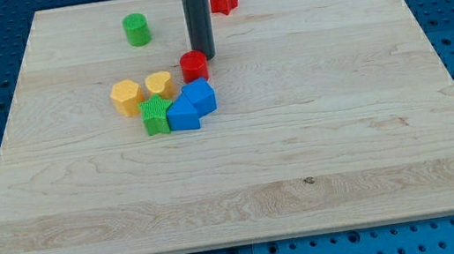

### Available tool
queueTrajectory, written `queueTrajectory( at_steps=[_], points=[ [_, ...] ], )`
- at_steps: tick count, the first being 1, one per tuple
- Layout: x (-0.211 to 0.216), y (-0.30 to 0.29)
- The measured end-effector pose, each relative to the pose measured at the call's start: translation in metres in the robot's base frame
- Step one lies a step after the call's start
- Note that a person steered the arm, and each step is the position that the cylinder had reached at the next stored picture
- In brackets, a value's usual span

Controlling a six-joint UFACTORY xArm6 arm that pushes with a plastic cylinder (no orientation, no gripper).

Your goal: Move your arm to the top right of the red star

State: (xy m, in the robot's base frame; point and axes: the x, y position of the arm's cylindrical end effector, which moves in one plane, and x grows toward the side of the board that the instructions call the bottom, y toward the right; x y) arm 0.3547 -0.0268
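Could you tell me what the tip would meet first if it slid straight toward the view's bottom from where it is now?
My tip sits just up and right of the red cylinder, seemingly touching it. Sliding straight down the view, it would likely clip that cylinder's right edge first, then meet the blue block; depth is unclear.

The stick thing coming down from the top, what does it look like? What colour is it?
That is my arm's end: a straight, smooth, dark grey rod, round like a thick pencil. A lighter silvery collar sits at its upper end, cut off by the view's top. My tip is flat and plain. No cables, stickers or markings show on it. It has no jaws at all.
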Motion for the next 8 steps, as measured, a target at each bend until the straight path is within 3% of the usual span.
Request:
queueTrajectory(
  at_steps=[4,8],
  points=[
    [0.018,0.009],
    [-0.03,0.126]
  ],
)
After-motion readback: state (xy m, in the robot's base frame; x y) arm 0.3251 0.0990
